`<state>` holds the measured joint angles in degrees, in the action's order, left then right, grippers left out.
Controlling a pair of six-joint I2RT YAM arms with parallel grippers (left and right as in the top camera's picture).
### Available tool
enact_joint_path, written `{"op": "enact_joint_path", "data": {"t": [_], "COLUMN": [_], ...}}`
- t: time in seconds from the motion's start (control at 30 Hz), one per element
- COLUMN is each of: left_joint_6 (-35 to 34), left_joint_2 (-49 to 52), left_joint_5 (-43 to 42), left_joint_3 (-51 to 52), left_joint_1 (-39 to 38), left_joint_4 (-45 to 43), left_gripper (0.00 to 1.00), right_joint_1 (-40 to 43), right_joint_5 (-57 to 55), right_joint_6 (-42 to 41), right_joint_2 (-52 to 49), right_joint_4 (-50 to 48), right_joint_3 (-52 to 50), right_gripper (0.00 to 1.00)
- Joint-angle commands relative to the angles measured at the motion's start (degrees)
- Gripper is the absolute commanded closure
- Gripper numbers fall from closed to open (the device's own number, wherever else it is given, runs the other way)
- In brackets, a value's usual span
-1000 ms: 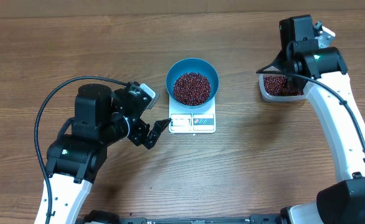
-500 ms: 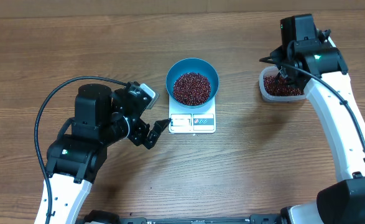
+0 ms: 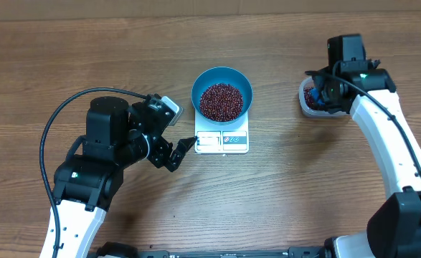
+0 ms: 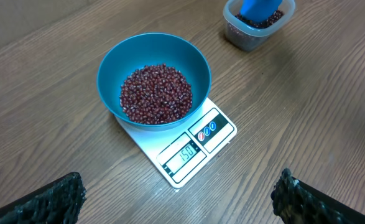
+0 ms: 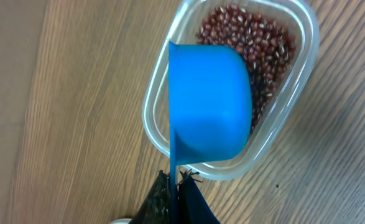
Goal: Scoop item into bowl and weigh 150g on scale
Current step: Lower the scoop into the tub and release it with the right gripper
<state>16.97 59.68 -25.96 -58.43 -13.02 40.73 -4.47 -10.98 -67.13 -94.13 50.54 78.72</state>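
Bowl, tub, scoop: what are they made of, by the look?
bowl: probably plastic, maybe melamine; even bright blue, smooth wall with a soft sheen, thin rim.
tub: clear glossy plastic; the wood grain and the beans show through its wall and rim.
scoop: opaque blue plastic, near matte; flat even colour, looks moulded in one piece with a thin handle.
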Motion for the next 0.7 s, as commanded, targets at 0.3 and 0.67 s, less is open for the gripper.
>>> {"op": "enact_joint_path", "data": {"t": [0.3,0.67], "left_joint_6": [1.27,1.27], "left_joint_2": [0.31,0.31], "left_joint_5": [-0.87,-0.87], "left_joint_3": [-1.51,-1.51], "left_joint_1": [0.26,0.26], "left_joint_4": [-0.24,-0.22], "left_gripper": [0.01,0.0], "right_joint_1": [0.37,0.37], "right_joint_5": [0.57,-1.01], "right_joint_6": [-0.63,-0.55], "right_joint_2": [0.46,0.46], "right_joint_4": [-1.01,-0.39], "right_joint_3": [-1.86,-1.86], "right_gripper": [0.82,0.09]}}
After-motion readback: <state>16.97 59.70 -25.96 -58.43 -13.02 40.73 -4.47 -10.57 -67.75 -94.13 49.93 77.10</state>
